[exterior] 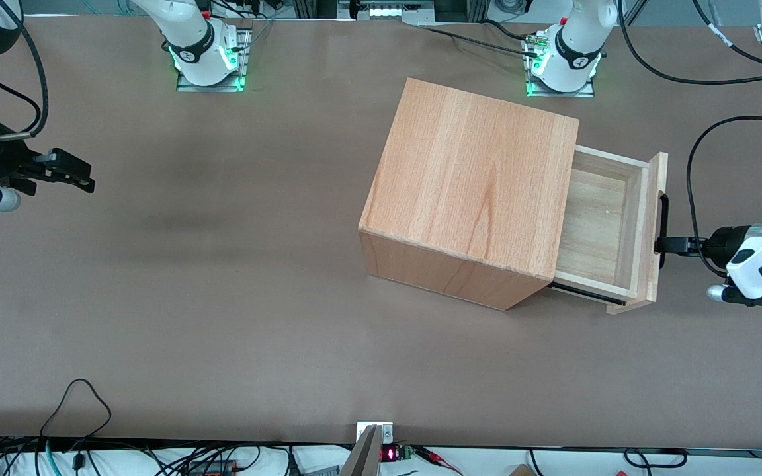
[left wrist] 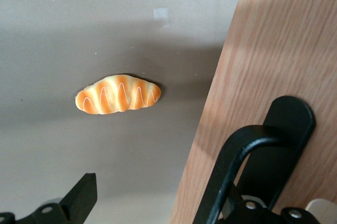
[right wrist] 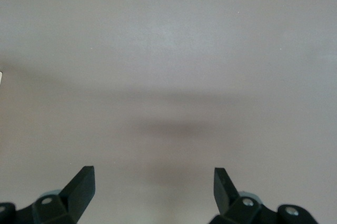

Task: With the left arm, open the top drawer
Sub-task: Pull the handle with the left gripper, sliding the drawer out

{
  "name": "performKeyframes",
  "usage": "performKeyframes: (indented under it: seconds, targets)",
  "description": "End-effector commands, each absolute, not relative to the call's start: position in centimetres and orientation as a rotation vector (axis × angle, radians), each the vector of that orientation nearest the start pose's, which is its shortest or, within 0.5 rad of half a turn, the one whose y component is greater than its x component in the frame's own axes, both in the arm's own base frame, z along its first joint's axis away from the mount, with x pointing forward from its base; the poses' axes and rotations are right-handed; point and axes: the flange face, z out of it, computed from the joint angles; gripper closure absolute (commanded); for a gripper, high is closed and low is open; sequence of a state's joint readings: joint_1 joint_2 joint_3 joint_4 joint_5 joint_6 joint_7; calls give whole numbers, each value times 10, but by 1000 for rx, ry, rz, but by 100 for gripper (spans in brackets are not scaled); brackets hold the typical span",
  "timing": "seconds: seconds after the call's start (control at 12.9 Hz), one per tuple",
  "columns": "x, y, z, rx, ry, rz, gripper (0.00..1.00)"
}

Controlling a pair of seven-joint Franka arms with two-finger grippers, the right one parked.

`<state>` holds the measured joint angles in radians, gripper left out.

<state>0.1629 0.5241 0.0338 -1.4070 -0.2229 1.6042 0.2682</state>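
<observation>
We see the top drawer [exterior: 609, 228] drawn partway out of the beech cabinet [exterior: 470, 208], which stands on the brown table [exterior: 222, 297] toward the working arm's end; judged from this, the opening is largely done and only the last of the pull and the release look to remain. The left arm [exterior: 761, 261] reaches in from three o'clock in the front view, its gripper [exterior: 669, 246] at the black bar handle [exterior: 663, 225] on the drawer's front panel [exterior: 655, 231]. The gripper stands wide open about the bar, with the bar between its fingers. What shows of the drawer's pale plank inside is bare, the rest lying under the cabinet top. The wrist camera shows a striped bread roll [left wrist: 118, 94] lying on the table beside the front panel, apart from it.
</observation>
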Motion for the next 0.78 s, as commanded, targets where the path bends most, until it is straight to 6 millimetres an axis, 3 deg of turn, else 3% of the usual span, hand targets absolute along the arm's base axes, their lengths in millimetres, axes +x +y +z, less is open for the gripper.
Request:
performKeyframes:
  seconds: [0.0, 0.7]
  targets:
    - [667, 131, 381, -3403, 26, 416, 0]
    - [660, 179, 376, -3421, -84, 362, 0]
